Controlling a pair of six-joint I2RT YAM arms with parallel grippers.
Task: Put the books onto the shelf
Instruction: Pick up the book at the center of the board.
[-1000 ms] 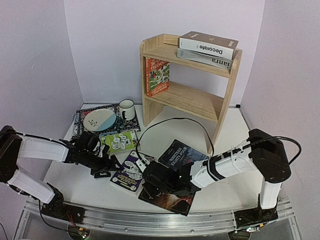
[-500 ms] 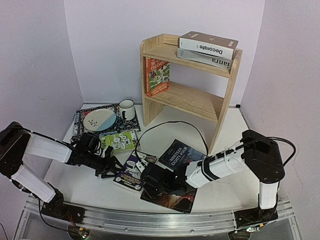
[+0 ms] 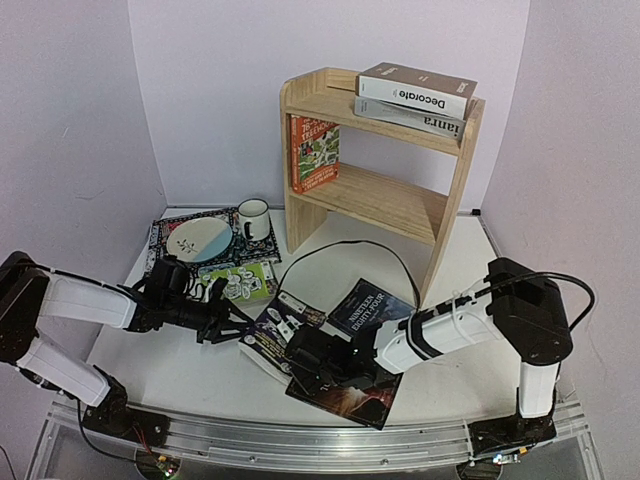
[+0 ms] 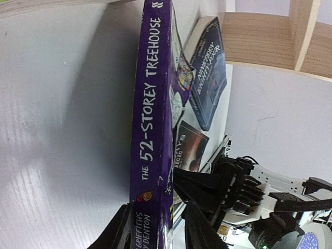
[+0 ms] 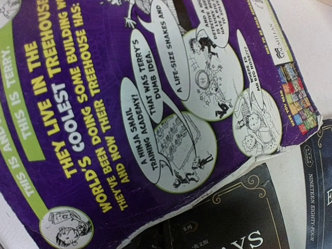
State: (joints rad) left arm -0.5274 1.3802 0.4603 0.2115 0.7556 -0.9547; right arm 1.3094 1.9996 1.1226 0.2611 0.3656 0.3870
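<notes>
While the purple paperback (image 3: 275, 330) stands tipped up with its spine edge raised at the near middle of the surface (image 3: 170, 365), well short of the shelf (image 3: 385, 200), the left tool (image 3: 232, 325) straddles that spine. Whether it pinches yet, I cannot tell. The right tool (image 3: 312, 362), closed and empty, seems to prop the cover from the right, over a dark glossy book (image 3: 345, 395). A good pinch sits square on the stiff glued spine, not the thin, worn card covers — slick, floppy, apt to slide.
</notes>
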